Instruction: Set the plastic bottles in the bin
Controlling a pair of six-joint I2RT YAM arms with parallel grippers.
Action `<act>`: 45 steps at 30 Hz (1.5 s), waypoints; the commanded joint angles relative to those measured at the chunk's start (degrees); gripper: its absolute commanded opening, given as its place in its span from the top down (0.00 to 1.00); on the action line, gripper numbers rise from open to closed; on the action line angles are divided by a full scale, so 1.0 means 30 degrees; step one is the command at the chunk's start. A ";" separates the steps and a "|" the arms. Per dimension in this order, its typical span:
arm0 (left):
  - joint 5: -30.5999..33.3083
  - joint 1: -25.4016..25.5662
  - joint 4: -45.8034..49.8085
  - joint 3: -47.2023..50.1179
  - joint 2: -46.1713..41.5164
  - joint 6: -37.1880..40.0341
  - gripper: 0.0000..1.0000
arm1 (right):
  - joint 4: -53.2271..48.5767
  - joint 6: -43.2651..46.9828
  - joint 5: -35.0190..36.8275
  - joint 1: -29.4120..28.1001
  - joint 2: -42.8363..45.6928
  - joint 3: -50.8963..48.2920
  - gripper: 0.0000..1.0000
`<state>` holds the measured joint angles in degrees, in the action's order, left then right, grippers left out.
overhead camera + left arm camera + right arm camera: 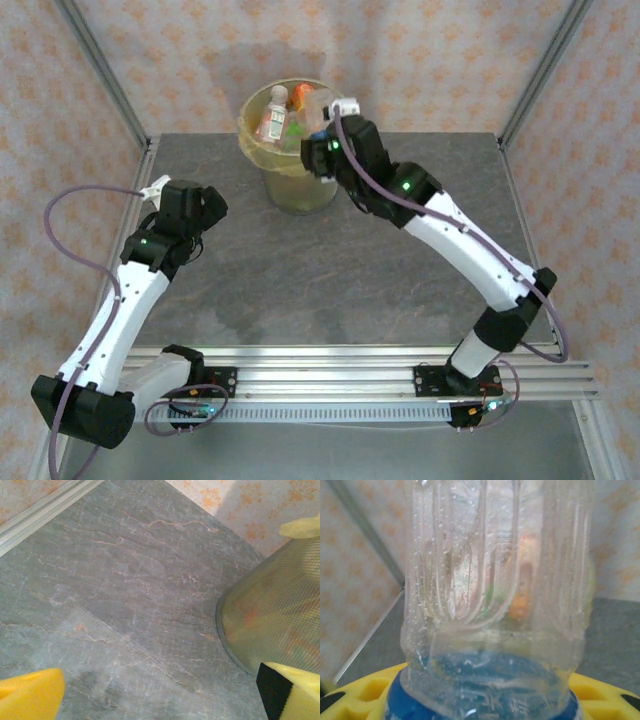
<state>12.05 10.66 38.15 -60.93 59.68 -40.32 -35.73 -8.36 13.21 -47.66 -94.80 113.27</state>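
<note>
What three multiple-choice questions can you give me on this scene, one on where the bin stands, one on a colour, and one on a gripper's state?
1. Where does the bin stand?
A. by the arm bases
B. near the far edge of the table
C. on the floor

2. What colour is the label on the clear bottle in the right gripper?
A. red
B. green
C. blue

3. How is the left gripper?
A. open, empty
B. shut on a bottle
C. shut on the bin's rim

Answers:
1 B, the top view shows it at the back, by the wall.
2 C, a blue band shows in the right wrist view.
3 A, its yellow fingers stand wide apart over bare table.
</note>
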 commanded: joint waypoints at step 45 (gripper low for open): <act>-0.0299 -0.0018 -0.0266 0.0152 0.0142 0.1046 0.00 | -0.1130 -0.2521 -0.0827 0.5134 -1.4248 1.4499 0.48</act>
<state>10.94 10.66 38.04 -60.93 60.27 -37.43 -38.54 -12.38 12.38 -32.10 -136.25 154.76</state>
